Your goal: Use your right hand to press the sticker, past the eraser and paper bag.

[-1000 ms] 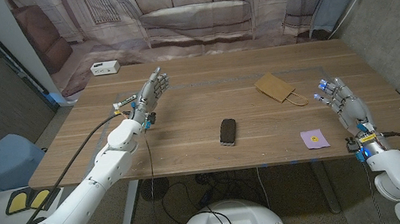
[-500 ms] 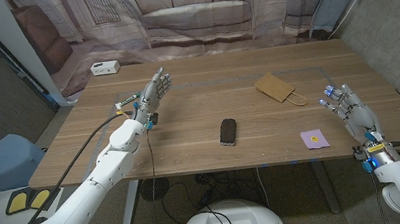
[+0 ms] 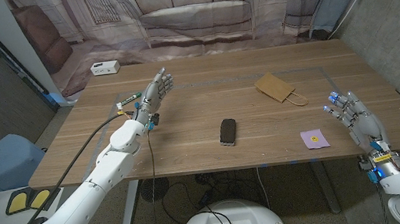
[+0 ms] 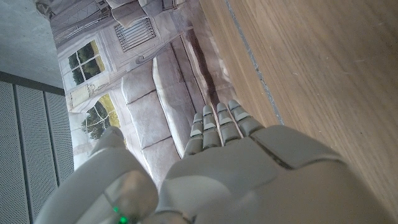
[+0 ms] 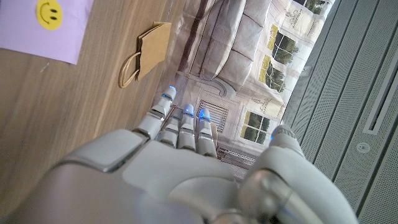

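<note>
Sticker [image 3: 313, 139] with its smiley low on the bench [image 3: 208, 111], lower right of frame, my right hand [image 3: 357, 118] just right of it, fingers spread and empty, eraser [image 3: 227, 131] centre, paper bag [image 3: 280, 87] above, left hand [image 3: 152, 92] open upper left.

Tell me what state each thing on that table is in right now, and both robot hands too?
sticker: lying flat near the table's front edge, untouched.
paper bag: lying flat on its side, handles toward the front.
eraser: lying flat mid-table, nothing touching it.
white box: sitting at the far left corner.
right robot hand: fingers apart, holding nothing, beside the sticker.
left robot hand: fingers extended, holding nothing, above the table.
</note>
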You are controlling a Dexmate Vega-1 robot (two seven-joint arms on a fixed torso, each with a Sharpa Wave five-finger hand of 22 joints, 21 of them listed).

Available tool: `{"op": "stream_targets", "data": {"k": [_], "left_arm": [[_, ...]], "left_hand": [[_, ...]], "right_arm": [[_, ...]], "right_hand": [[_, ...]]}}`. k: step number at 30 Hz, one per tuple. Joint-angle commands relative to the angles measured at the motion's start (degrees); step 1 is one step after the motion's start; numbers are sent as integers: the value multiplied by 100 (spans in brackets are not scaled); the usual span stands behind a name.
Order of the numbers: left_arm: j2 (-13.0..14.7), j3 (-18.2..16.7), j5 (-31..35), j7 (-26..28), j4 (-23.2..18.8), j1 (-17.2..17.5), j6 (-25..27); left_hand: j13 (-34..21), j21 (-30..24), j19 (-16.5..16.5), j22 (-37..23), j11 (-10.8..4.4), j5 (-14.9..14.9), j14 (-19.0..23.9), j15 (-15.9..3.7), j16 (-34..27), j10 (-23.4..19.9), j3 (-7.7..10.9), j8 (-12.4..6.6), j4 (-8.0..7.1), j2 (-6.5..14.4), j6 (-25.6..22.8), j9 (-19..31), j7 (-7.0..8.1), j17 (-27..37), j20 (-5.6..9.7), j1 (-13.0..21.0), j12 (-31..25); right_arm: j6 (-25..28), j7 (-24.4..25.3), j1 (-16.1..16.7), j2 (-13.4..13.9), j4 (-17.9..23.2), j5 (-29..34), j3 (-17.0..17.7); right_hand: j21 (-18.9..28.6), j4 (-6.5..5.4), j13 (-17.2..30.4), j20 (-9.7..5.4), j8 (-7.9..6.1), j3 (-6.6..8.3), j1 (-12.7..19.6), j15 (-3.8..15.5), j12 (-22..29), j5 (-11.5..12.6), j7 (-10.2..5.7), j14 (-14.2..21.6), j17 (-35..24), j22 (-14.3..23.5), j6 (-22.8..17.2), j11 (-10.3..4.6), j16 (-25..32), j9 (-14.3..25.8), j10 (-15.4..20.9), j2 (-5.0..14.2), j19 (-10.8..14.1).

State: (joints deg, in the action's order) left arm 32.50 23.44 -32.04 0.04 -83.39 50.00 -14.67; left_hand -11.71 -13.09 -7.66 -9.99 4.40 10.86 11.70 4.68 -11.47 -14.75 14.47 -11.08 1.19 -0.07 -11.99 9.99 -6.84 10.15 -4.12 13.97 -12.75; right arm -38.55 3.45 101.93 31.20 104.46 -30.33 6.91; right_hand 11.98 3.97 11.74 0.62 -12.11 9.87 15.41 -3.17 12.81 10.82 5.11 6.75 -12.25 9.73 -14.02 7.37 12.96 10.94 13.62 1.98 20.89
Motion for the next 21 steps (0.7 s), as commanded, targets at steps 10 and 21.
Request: {"op": "stream_targets", "data": {"k": [10,21], "left_arm": [[126,34,92,147,-405,105,238],[100,62,155,213,-467,96,252]], "left_hand": [[-5,16,-85,-21,97,-6,121,23,1,-100,16,-20,31,61,-110,30,-75,16,29,17,-43],[1,29,-134,-19,112,-5,144,66,13,-117,17,-15,49,75,-140,31,-123,15,182,23,-36]], "right_arm": [[-471,-103,345,-325,-148,120,45],[-570,146,383,-436,-323,855,172]], "right_hand": [[-11,49,-5,9,-14,-9,9,0,20,10,3,55,-17,11,-69,-8,11,10,58,49,107],[-18,62,-6,25,3,-30,-6,2,6,6,-16,64,-12,10,-50,-26,3,10,48,13,121]]}}
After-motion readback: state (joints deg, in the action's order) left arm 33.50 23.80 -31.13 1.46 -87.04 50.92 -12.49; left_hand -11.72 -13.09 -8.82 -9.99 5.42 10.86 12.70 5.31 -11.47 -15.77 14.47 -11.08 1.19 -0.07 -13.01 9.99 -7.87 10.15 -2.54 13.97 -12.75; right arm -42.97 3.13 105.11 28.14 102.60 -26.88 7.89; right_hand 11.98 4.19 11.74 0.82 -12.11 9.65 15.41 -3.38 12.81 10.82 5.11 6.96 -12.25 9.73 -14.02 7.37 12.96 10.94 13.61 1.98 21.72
